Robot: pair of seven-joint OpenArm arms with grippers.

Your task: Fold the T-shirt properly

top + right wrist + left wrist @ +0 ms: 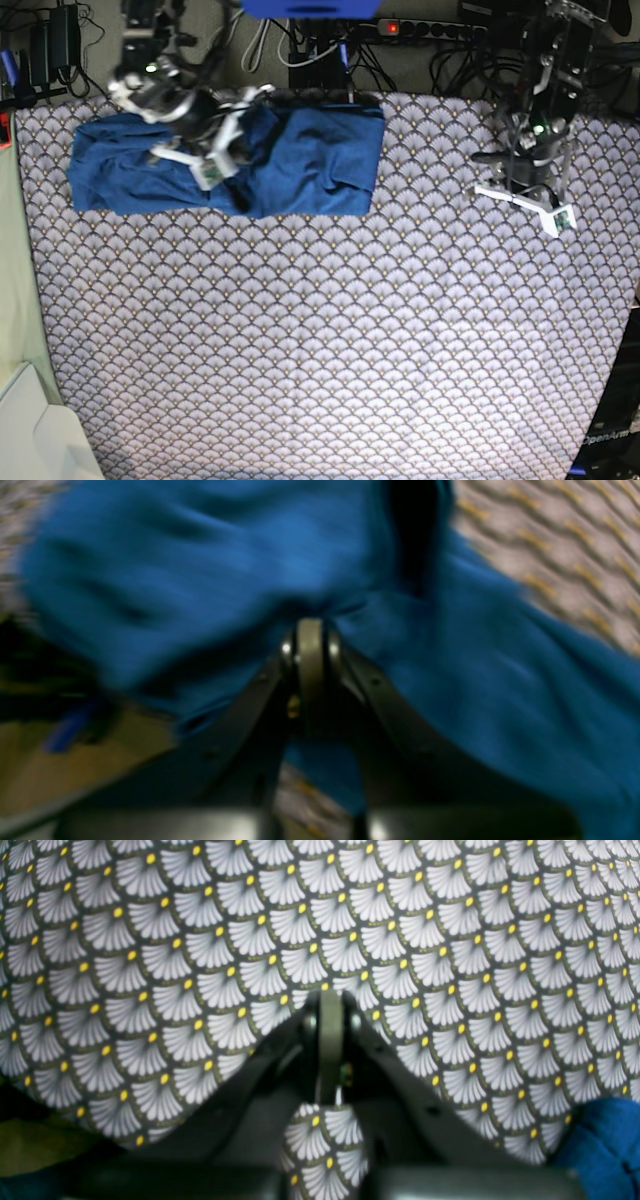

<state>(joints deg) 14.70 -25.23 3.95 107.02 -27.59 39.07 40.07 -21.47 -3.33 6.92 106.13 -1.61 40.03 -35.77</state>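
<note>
base view: right hand (312,625) pinching blue t-shirt (315,160); left hand (331,997) pressed together above patterned cloth (330,330).

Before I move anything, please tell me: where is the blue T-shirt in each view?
Left wrist view: the blue T-shirt shows at the lower right corner; the dark blue patch at the lower left corner I cannot identify.
Right wrist view: it fills most of the picture, around and behind the tool.
Base view: it lies at the upper left, reaching past the top middle.
Shared landmark: the scallop-patterned cloth.
</note>
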